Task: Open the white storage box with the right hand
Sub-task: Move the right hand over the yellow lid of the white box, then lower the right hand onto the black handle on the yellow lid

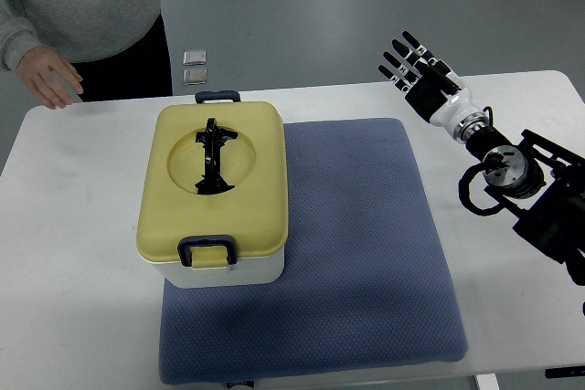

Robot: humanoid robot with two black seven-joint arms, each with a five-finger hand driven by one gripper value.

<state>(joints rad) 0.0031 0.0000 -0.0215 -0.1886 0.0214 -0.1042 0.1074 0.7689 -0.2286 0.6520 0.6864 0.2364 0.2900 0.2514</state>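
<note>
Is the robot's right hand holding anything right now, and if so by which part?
Nothing is held. The right hand is open, fingers spread, well clear of the storage box.

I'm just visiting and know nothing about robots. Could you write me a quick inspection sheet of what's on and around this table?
Surface: white table with a blue-grey mat on it.
Job's things: white storage box on the mat's left part, yellow lid on, black handle on top, dark latches at both ends.
Clutter: nothing seen on the table.
Hands: right hand open, raised over the table's far right, apart from the box; left hand not in view.
Cables: black cable looped at the right wrist.
Surroundings: person's hand resting on the far left corner; two small square items on the floor.
</note>
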